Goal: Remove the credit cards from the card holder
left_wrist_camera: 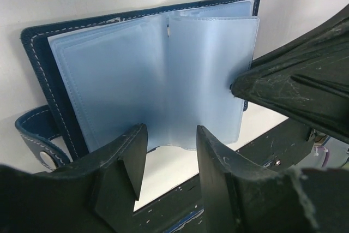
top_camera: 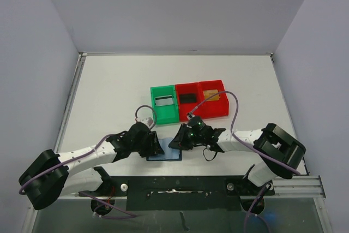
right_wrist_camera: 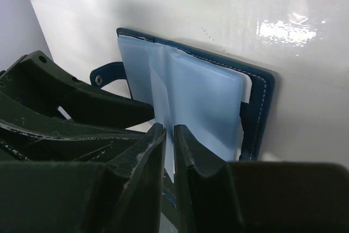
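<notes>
Holder (left_wrist_camera: 136,75) lies open on bench (top_camera: 109,96). Left claw (left_wrist_camera: 170,137) open at its near edge; right claw (right_wrist_camera: 170,130) pinches holder by one pale sleeve (right_wrist_camera: 161,95).

A robot lab cell: bare white walls (top_camera: 180,9) boxing in a white table (top_camera: 120,80)

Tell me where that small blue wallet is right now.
From above, the card holder lies open on the table between the left gripper and right gripper, just this side of the green bin.
</notes>
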{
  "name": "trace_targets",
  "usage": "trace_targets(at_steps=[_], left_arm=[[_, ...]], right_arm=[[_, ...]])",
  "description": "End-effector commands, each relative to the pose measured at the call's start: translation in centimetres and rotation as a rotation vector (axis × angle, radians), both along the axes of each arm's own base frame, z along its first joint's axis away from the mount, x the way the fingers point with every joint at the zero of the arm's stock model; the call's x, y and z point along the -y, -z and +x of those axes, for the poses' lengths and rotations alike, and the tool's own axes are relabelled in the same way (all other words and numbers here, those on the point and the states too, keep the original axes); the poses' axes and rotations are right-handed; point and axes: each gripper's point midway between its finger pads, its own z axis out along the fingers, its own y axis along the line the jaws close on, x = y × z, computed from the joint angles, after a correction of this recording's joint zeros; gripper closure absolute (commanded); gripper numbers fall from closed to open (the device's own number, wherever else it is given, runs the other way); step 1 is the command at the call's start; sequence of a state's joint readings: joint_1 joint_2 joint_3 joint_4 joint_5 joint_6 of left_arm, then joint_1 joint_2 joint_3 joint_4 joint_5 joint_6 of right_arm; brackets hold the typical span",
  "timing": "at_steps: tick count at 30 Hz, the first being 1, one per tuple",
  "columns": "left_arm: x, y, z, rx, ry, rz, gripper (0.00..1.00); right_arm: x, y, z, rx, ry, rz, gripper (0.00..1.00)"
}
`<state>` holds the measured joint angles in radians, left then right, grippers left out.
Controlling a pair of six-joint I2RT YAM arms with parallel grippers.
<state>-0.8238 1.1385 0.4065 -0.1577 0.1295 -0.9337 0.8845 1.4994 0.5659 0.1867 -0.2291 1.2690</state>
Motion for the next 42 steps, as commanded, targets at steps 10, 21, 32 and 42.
trace_targets(at_steps=[10, 21, 32, 42], left_arm=[[0.2, -1.8, 0.7, 0.057, -0.003, -0.011, 0.60], [-1.0, -1.9, 0.9, 0.070, -0.017, 0.068, 0.56], [-2.2, 0.5, -0.1, 0.018, -0.008, 0.130, 0.53], [-2.1, -0.8, 0.4, 0.051, -0.018, 0.119, 0.49]], right_arm=[[1.6, -1.3, 1.3, 0.083, 0.014, -0.181, 0.67], [1.3, -0.3, 0.9, 0.075, -0.023, -0.297, 0.54], [1.7, 1.1, 0.6, 0.057, -0.029, -0.396, 0.50], [1.1, 1.0, 0.4, 0.069, -0.053, -0.400, 0.49]])
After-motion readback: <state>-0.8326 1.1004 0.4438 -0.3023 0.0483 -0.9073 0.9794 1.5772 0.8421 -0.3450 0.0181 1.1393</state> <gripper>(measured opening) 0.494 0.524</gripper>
